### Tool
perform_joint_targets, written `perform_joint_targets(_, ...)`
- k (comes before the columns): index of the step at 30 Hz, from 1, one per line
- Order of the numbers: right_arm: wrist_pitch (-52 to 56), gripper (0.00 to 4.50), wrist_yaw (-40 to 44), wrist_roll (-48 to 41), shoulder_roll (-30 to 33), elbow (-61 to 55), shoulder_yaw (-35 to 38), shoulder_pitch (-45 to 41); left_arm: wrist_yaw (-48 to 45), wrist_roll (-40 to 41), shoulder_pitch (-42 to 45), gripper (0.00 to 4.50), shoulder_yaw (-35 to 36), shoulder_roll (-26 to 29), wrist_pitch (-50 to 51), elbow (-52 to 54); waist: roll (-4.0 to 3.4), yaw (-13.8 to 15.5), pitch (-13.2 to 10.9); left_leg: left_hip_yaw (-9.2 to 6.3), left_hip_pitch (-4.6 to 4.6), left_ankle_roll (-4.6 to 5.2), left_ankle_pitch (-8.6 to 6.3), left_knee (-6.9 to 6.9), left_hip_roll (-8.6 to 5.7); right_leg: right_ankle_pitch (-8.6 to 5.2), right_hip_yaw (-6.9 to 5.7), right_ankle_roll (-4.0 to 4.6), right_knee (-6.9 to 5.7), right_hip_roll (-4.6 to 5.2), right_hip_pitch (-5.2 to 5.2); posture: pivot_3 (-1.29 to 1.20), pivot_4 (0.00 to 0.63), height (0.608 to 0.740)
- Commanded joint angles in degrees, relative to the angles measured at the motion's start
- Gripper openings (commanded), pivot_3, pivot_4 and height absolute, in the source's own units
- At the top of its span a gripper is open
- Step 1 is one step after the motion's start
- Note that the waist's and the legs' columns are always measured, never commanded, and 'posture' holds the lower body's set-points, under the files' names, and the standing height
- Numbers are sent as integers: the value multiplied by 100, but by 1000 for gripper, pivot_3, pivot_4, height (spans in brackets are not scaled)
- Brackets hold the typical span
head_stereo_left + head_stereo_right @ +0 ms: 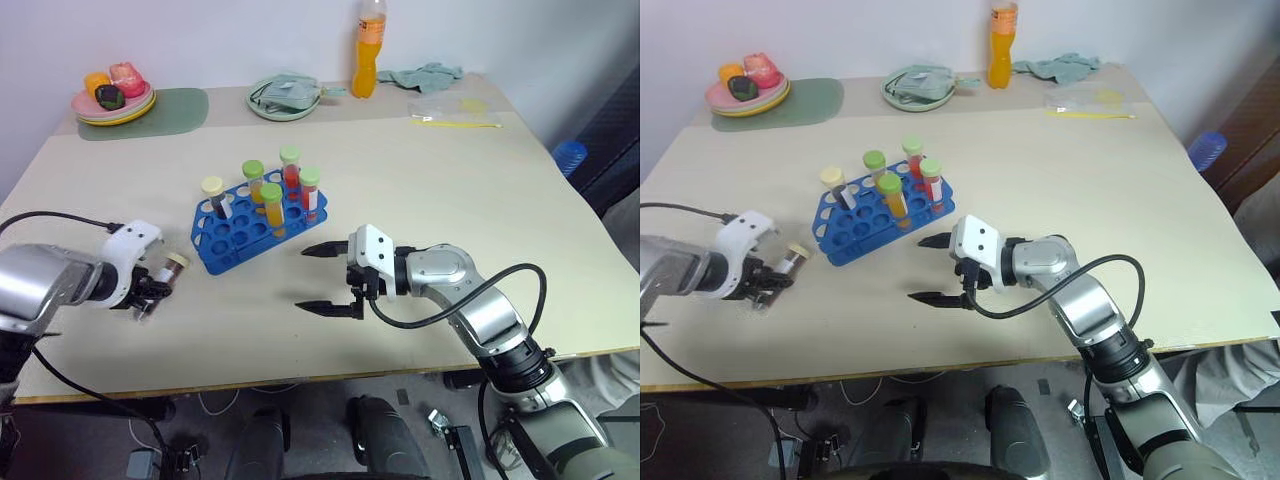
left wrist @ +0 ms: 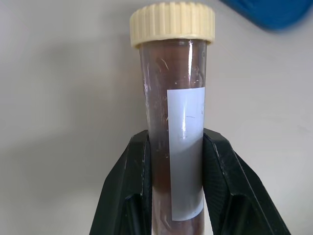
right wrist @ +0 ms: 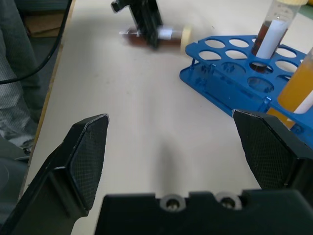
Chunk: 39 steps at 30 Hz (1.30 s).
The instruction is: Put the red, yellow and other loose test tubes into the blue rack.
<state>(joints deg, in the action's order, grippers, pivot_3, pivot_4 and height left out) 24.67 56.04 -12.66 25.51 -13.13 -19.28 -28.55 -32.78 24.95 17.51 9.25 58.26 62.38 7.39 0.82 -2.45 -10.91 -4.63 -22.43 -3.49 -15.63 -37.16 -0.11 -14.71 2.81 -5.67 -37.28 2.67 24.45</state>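
Clear hard plastic, dark brown liquid inside, a ribbed cream screw cap and a white paper label: that is the loose test tube [image 2: 176, 122] now pinched between the two black fingers [image 2: 128, 186] of the left end effector [image 1: 150, 290], which has closed on the lower half of the barrel, well below the cap. The tube lies near the counter's [image 1: 420, 180] left edge, just beside the near left corner of the blue rack [image 1: 235, 235], cap toward the rack. It looks light and rigid, so little squeeze is needed, but the smooth round wall is likely to be slippery and could roll or slide in a two-finger pinch; the paper label probably offers the better bite. Holding low leaves little bare barrel below the fingers to enter a hole, so a grip nearer the cap would suit insertion better. The rack, toward the counter's middle, already carries five capped tubes [image 1: 272, 205]. The right end effector [image 1: 328, 278] hovers spread wide and empty beside the rack's right end.
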Motion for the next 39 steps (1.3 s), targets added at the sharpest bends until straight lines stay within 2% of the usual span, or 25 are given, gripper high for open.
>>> perform_joint_targets(1,-99,4500,-446,41,-236,288,218,105,974,-431,-500,856,1670,-885,-1594,847,11,20,6,2,-1,-1,0,-1,-1,0,1,-1,2,4,-1,0,150,740)
perform_joint_targets(3,-292,4500,-752,248,-357,560,241,171,1408,-546,-818,856,2097,-1672,-2457,1402,15,59,8,5,-2,-2,0,-2,-5,2,1,-2,8,16,-3,0,150,740)
perform_joint_targets(5,-311,4500,-949,272,-468,675,298,216,1659,-520,-988,856,2243,-2224,-2821,1798,16,129,8,12,-4,-3,1,-5,-9,3,2,-4,10,26,-4,0,150,740)
perform_joint_targets(7,-378,4500,-1243,306,-686,778,330,376,2242,-809,-1201,856,1514,-3301,-3631,2573,16,184,10,15,-4,-3,1,-7,-13,4,3,-6,10,28,-4,0,150,740)
perform_joint_targets(8,-410,4500,-1350,327,-777,817,329,436,2451,-1222,-1311,856,942,-3626,-4033,2758,21,216,14,16,-3,-4,1,-7,-14,6,3,-8,12,31,-6,0,150,740)
perform_joint_targets(10,-410,4500,-1470,328,-914,865,334,487,2624,-1932,-1434,856,52,-4049,-4690,2712,37,283,22,15,-3,-4,0,-10,-21,8,3,-12,17,37,-14,0,150,740)
perform_joint_targets(13,-384,4500,-1572,359,-1057,907,323,485,3001,-2342,-1358,856,-553,-4719,-5392,2165,35,272,22,20,-1,-5,1,-15,-26,15,8,-16,14,30,-14,0,150,740)
perform_joint_targets(15,-396,4500,-1603,375,-1096,917,309,466,3194,-2710,-1216,856,-787,-4877,-5810,1628,33,238,23,20,6,-4,2,-14,-22,16,9,-13,11,21,-15,0,150,740)
perform_joint_targets(22,-340,4500,-1736,342,-1098,832,415,482,3298,-2871,-638,856,-973,-5180,-6328,458,32,154,23,14,6,-3,2,-11,-14,16,8,-11,8,5,-15,0,150,740)
perform_joint_targets(33,-154,4500,-1905,222,-1150,632,494,583,3216,-2883,-622,856,-1008,-5228,-6201,87,32,159,23,13,6,-3,2,-11,-14,16,8,-12,8,5,-15,0,150,740)
perform_joint_targets(39,-131,4500,-1883,193,-1149,634,492,561,3292,-2874,-560,856,-985,-5295,-6571,-217,32,161,23,13,6,-3,2,-12,-14,16,8,-12,8,5,-15,0,150,740)
